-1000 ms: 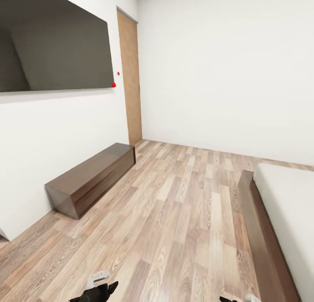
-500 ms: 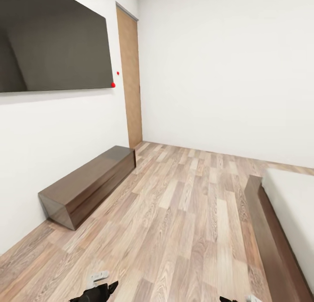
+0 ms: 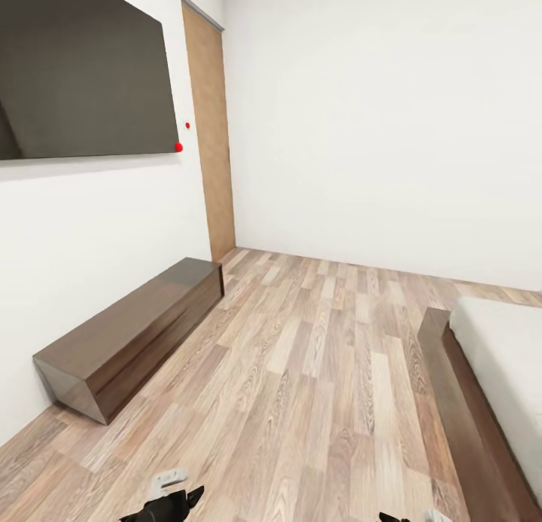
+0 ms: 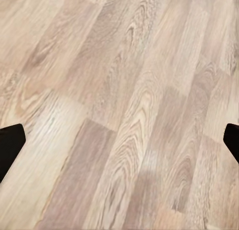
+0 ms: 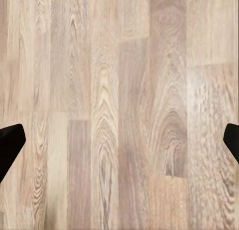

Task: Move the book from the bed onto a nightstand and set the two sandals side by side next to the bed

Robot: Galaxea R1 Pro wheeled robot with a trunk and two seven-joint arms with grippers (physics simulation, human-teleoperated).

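Both arms are hanging low at the bottom edge of the head view, the left gripper [image 3: 172,499] and right gripper [image 3: 406,517] pointing down at the plank floor [image 3: 316,386]. In each wrist view the dark fingertips [image 4: 10,148] [image 5: 10,145] are sitting wide apart at the frame edges, holding nothing, with bare floor between them. The bed [image 3: 497,371] is lying off to the right, its brown platform edging the white mattress, while a long dark dresser [image 3: 128,337] is running along the left wall under a dark wall screen [image 3: 75,70], a door [image 3: 207,130] beyond it.
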